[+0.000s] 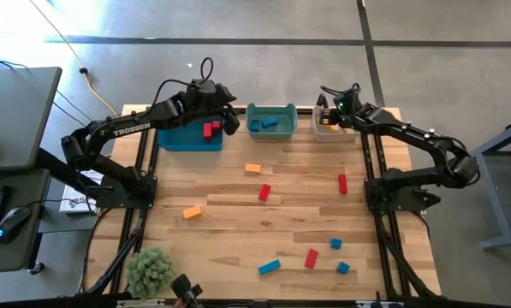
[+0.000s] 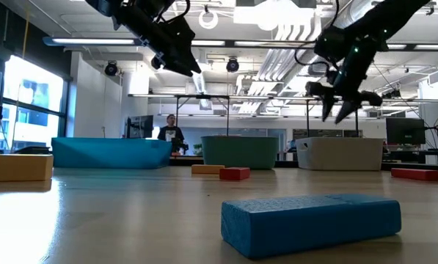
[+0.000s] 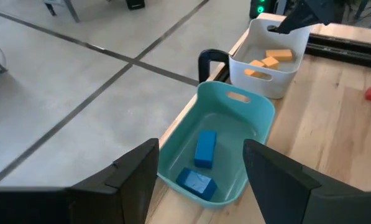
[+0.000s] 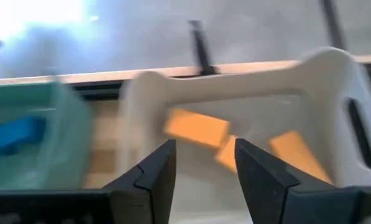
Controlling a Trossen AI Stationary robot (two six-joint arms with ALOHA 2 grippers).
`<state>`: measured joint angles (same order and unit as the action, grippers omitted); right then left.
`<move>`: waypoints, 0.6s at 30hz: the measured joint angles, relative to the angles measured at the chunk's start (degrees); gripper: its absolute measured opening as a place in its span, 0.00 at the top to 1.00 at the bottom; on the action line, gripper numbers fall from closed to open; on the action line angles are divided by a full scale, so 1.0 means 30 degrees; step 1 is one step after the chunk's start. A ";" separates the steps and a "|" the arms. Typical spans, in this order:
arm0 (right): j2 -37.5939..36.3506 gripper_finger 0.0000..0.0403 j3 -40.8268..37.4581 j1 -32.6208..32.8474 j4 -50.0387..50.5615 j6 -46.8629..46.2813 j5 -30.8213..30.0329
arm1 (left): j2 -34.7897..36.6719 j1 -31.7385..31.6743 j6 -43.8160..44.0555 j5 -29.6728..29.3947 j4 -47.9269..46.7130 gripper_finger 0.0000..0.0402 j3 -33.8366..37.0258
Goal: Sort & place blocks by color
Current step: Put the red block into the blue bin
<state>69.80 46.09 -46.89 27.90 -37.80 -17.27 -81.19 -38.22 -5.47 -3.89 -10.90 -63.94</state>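
The blocks (image 1: 264, 192) looked light, rigid and best pinched across flat sides; the right gripper (image 4: 201, 163) hung spread and empty over the white bin (image 4: 334, 81), the left gripper (image 3: 201, 171) likewise spread.

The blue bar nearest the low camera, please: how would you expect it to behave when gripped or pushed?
The blue bar looks rigid and flat-sided, so it would probably slide rather than roll. Lying low on its long face, it seems unlikely to tip. Its matte surface should grip reasonably.

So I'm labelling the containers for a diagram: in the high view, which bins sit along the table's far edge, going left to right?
Blue plastic bin with red blocks → teal plastic bin with blue blocks → white plastic bin, with the right pincer above it.
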 joint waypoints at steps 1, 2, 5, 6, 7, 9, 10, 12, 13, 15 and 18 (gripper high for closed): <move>0.0000 0.64 0.0253 0.0160 0.0007 0.0068 0.0323 | 0.0000 0.0000 0.0310 0.0125 0.0000 0.44 0.0000; 0.0000 0.64 0.0517 0.0348 0.0022 0.0078 0.0568 | 0.0000 0.0000 0.0737 0.0254 0.0000 0.44 0.0000; 0.0000 0.64 0.1341 0.0982 0.0036 0.0286 0.0977 | 0.0000 0.0000 0.1580 0.0748 -0.0068 0.44 0.0000; 0.0000 0.64 0.1658 0.1201 0.0036 0.0542 0.0994 | 0.0000 0.0000 0.1705 0.0792 -0.0132 0.44 0.0000; 0.0000 0.64 0.1991 0.1415 0.0036 0.0713 0.0989 | 0.0000 0.0000 0.1753 0.0800 -0.0159 0.44 0.0000; 0.0000 0.64 0.2676 0.1840 0.0054 0.0902 0.0850 | -0.0007 0.0000 0.2194 0.0799 -0.0206 0.44 0.0000; 0.0000 0.64 0.3047 0.2017 0.0070 0.0943 0.0703 | -0.0007 0.0000 0.2633 0.0799 -0.0275 0.44 0.0000; 0.0000 0.64 0.3880 0.2371 0.0080 0.1310 0.0379 | -0.0007 0.0000 0.3665 0.0799 -0.0501 0.44 0.0000; 0.0000 0.64 0.4342 0.2515 0.0073 0.1620 0.0329 | -0.0007 0.0043 0.4131 0.0806 -0.0589 0.44 0.0000; 0.0000 0.64 0.5184 0.2769 0.0073 0.2297 0.0309 | -0.0007 0.0257 0.4709 0.0959 -0.0731 0.44 0.0000; -0.0005 0.64 0.6271 0.3008 0.0124 0.2858 0.0293 | -0.0007 0.0795 0.5413 0.1039 -0.0732 0.44 0.0000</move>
<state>69.78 64.90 -37.87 28.27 -29.22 -16.39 -81.21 -35.83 10.77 -0.78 -13.09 -63.94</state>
